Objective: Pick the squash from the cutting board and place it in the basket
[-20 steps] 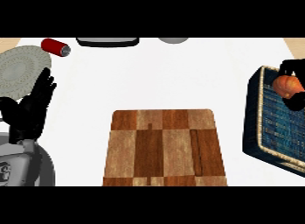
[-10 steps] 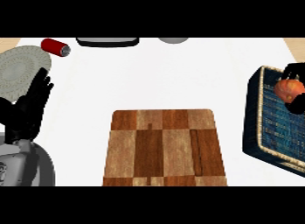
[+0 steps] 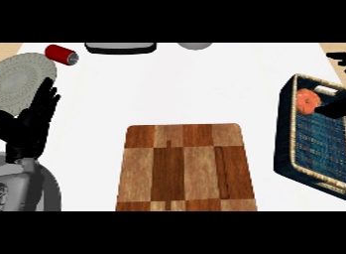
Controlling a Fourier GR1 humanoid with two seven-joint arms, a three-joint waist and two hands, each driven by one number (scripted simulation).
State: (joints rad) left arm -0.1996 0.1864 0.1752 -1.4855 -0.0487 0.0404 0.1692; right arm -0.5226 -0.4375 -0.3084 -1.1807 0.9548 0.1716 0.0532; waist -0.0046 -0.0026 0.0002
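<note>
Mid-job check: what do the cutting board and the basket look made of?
The cutting board looks like wood: light and dark brown blocks with grain streaks and a slight sheen. The basket seems to be woven wicker or a similar fibre: tan braided rim, dark walls, blue ribbed inside. The exact fibre is unclear.

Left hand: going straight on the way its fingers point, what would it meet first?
Likely the can, up and slightly right of the left hand at the view's left. The hand overlaps the plate's edge in view, but its height there is unclear.
</note>
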